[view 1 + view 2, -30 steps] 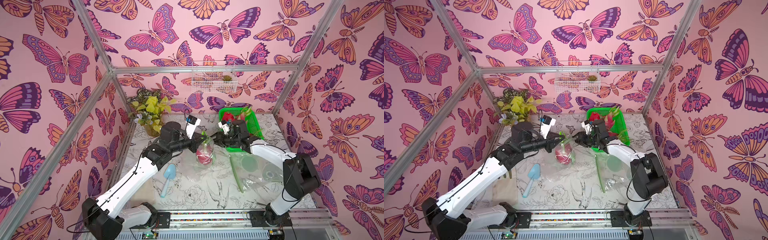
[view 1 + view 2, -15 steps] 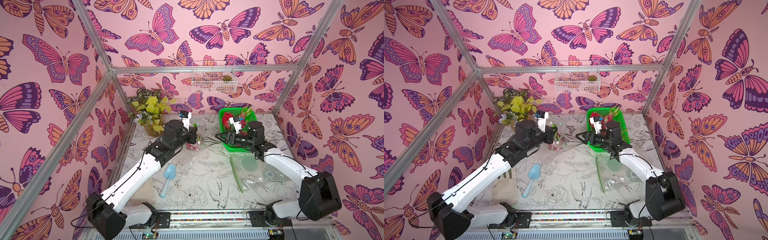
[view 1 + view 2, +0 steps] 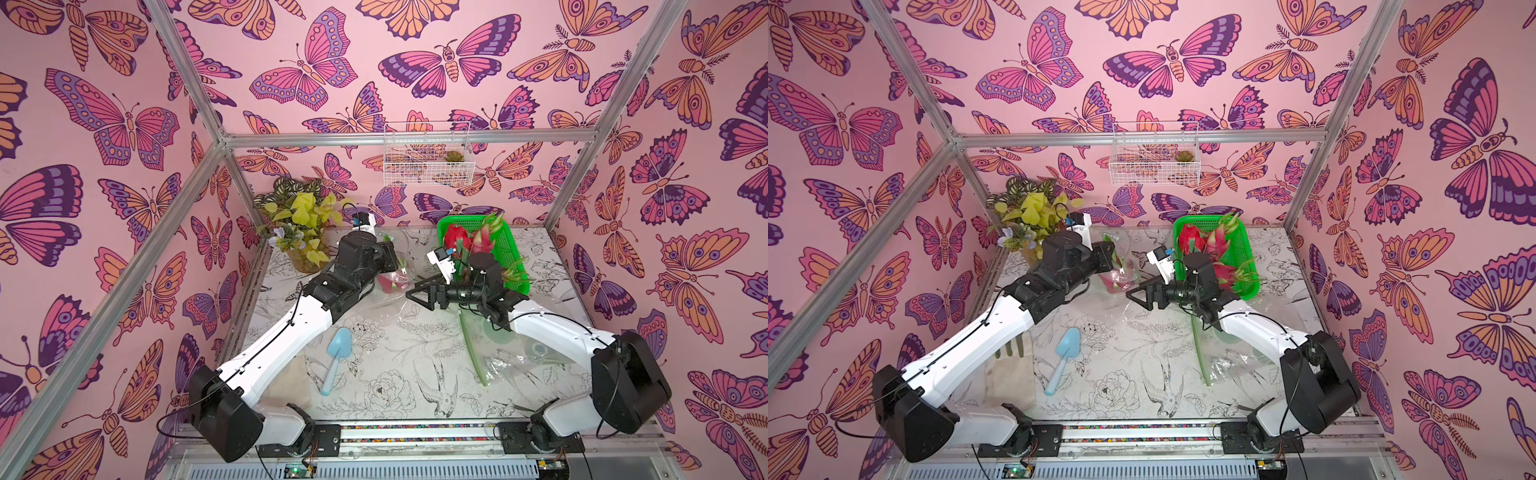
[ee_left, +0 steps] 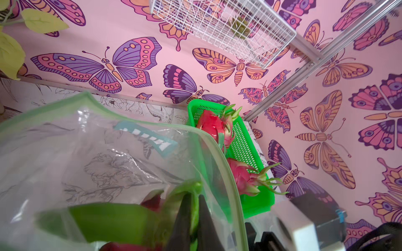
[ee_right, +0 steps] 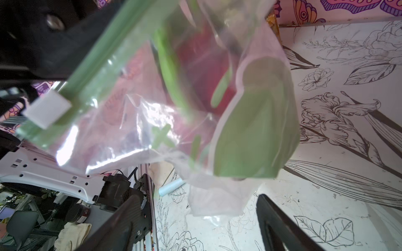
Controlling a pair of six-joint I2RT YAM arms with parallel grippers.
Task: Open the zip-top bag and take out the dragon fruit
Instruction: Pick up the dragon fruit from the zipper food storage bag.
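A clear zip-top bag with a green zip rim hangs around one dragon fruit, red with green leaves. My left gripper reaches into the bag's mouth and is shut on the fruit's green leafy end. In the right wrist view the bag hangs just ahead of my right gripper, which is wide open, its fingers below the bag's lower corner. In a top view the right gripper sits just right of the bag. Three more dragon fruits lie in the green basket.
A second clear bag with a green strip lies under the right arm. A blue scoop rests front left, a beige cloth beside it. A potted plant stands back left. A white wire basket hangs on the back wall.
The right gripper let go of the bag and opened wide. The left gripper carried the bag and fruit toward the back left.
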